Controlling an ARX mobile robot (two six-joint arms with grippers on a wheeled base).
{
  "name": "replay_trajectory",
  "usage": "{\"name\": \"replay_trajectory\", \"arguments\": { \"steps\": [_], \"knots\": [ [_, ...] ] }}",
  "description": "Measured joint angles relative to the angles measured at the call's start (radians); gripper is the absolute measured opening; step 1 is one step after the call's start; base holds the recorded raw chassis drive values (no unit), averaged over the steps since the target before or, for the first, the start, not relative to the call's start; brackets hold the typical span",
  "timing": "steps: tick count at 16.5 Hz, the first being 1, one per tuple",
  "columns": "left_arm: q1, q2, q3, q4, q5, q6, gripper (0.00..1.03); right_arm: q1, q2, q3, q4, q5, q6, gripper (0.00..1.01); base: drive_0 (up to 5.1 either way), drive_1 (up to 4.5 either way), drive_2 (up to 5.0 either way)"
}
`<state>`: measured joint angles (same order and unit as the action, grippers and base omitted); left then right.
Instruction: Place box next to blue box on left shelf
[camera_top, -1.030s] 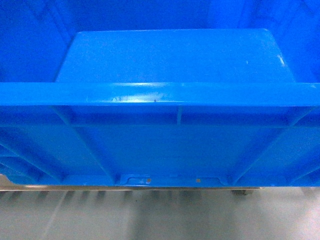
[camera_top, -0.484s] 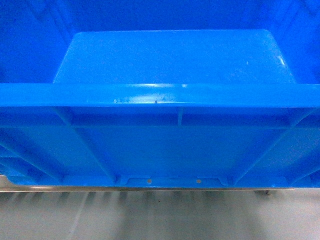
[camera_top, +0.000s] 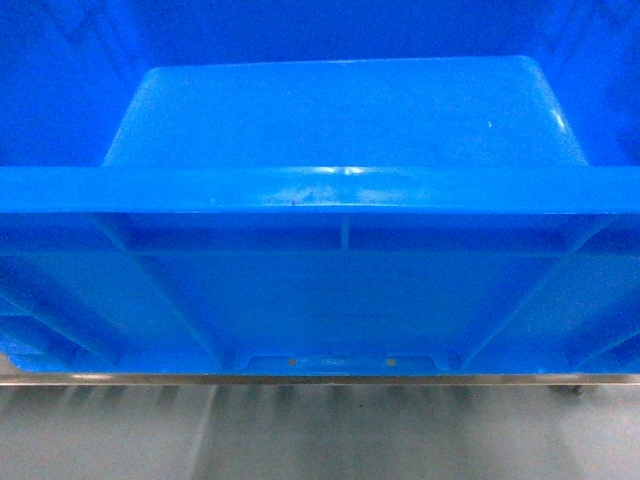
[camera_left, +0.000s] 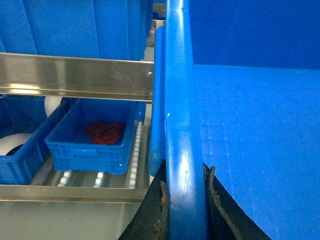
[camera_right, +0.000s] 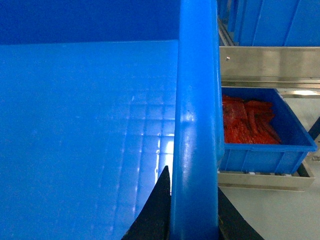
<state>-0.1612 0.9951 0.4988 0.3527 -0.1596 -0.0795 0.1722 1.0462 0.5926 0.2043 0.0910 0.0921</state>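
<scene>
Over the shelf's front rail (camera_top: 320, 379), the box (camera_top: 340, 120) hangs level, left gripper (camera_left: 186, 200) and right gripper (camera_right: 192, 210) each pinching a side rim to carry it

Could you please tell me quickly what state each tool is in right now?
Left tool: shut on the box, fingers astride its side rim.
Right tool: shut on the box, clamped over the opposite rim.

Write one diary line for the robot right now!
holding: box | left gripper: shut on rim | right gripper: shut on rim | box inside: empty | below: small bins
</scene>
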Motion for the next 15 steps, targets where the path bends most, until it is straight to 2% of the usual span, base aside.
{"name": "replay_trajectory", "arguments": {
  "steps": [15],
  "knots": [
    [-0.005,-0.002,0.000,0.009,0.002,0.001,0.09,-0.002,0.000,0.000,0.003,0.002,0.000,0.08,0.0,0.00,0.0]
  ]
}}
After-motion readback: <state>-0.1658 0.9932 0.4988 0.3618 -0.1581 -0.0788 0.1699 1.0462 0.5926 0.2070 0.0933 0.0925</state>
